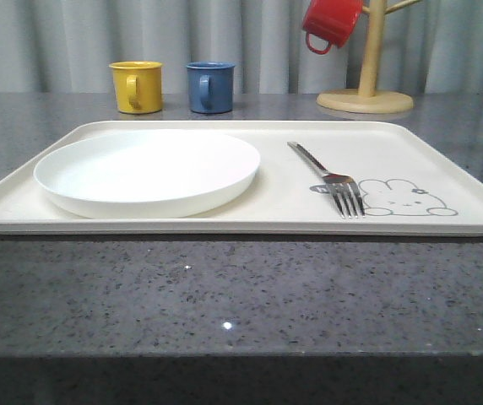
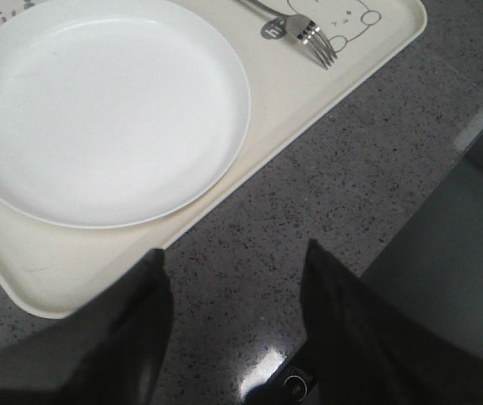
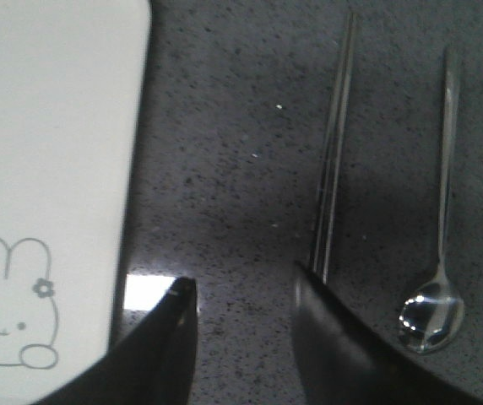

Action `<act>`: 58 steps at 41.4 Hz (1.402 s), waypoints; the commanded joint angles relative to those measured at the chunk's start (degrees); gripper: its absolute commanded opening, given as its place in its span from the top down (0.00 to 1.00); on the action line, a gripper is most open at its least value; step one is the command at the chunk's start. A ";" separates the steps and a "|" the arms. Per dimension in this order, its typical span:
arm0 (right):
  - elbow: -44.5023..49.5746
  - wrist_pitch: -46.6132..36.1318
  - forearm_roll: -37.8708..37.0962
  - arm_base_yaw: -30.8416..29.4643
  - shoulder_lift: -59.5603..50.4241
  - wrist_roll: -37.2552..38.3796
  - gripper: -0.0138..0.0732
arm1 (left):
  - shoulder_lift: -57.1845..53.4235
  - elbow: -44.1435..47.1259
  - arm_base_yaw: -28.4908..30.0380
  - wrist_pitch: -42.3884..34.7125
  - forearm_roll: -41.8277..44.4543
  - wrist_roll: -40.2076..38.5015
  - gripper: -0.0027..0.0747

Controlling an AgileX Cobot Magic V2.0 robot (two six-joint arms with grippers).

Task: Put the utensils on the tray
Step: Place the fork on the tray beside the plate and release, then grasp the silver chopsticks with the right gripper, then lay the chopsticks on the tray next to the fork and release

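While the shiny steel four-tined fork lies on the cream rectangular plastic tray | right gripper spread, empty, beside slim flat steel piece and oval-bowled steel spoon on stone | left gripper spread | risk: thin piece slips off flat counter.

Grey speckled countertop (glossy), pale curtain behind.

Kitchen-like setting: stone counter, mug tree, curtain.
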 commanded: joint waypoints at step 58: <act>-2.05 1.31 6.10 -9.44 14.22 -7.58 0.81 | -0.42 -1.54 -0.46 -3.25 -1.58 0.03 0.51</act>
